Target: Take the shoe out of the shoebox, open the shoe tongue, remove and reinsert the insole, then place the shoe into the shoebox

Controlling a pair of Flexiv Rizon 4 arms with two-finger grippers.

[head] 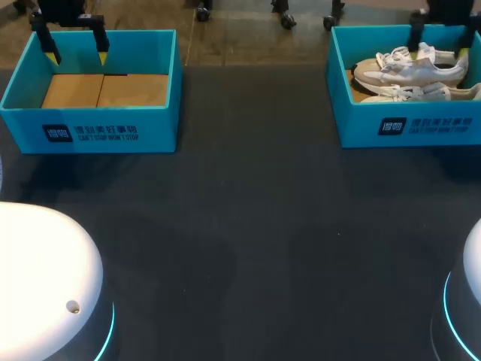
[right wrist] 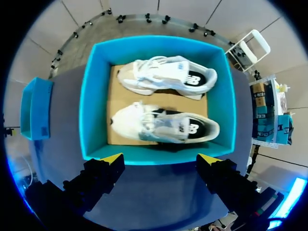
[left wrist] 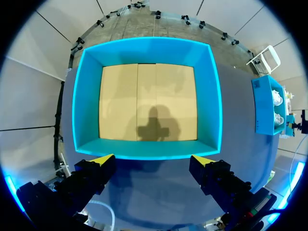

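**Both grippers held wide open over the shoeboxes, the sneakers lying in the right one**

Two turquoise shoeboxes are set on the dark table, well apart, one toward each far corner. The left shoebox is seen with only its bare cardboard floor showing. The left gripper is held above this box's far wall in the head view. In the left wrist view its yellow-tipped fingers are spread wide over the box's near wall, and nothing is held between them.

A pair of white sneakers is contained in the right shoebox, laid side by side on the cardboard floor, with the toes turned toward the left shoebox. The near sneaker is placed just beside the wall closest to the right gripper, and the far sneaker lies behind it against the opposite wall. The laces of both are seen loosely bunched over the tongues. The right gripper is held above this box with its jaws wide apart. No shoe is touched by it, and nothing is gripped.
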